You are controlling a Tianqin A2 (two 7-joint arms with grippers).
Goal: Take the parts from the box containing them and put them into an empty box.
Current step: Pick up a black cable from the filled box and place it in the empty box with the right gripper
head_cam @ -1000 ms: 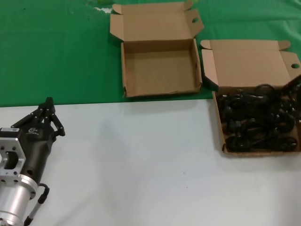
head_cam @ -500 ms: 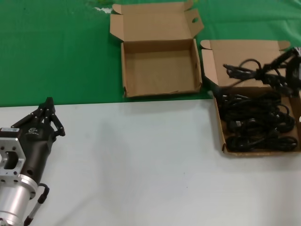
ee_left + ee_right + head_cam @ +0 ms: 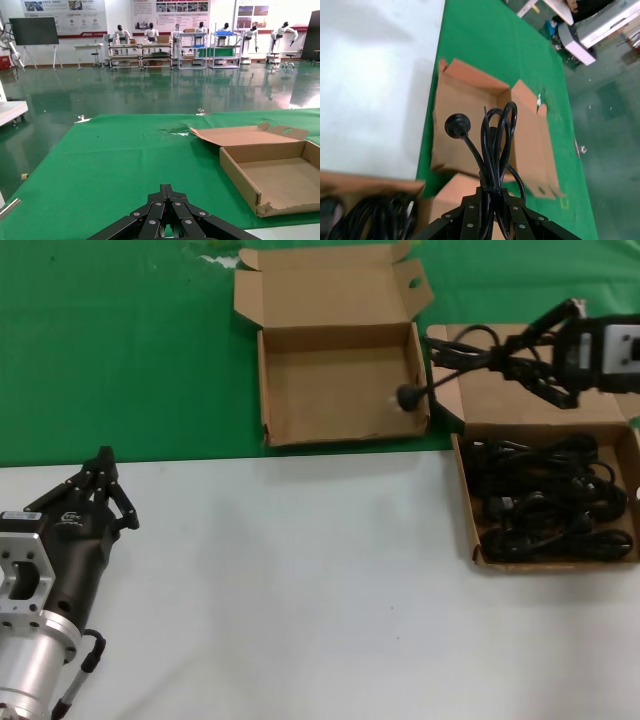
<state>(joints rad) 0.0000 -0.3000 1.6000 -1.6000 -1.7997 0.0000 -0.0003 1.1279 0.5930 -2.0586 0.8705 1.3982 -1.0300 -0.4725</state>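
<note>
Power cords, black, thin and coiled, are heaped in the wider shallow cardboard tray at the right edge of the table. One bundled cord is held in the air by the right hand, clamped at its tied middle above the tray's flat lid. Its round moulded plug is stretched out on a straight length of cable over the right wall of the squarer box. In the right wrist view the loops of the held cord are seen rising from between the closed fingers, with the plug over brown corrugated card. The squarer box, matte brown with winged lid flaps, lies on green cloth just beside the tray. The left hand is parked low over the pale smooth table, well apart from both boxes, its black linked fingers drawn together to a point.
</note>
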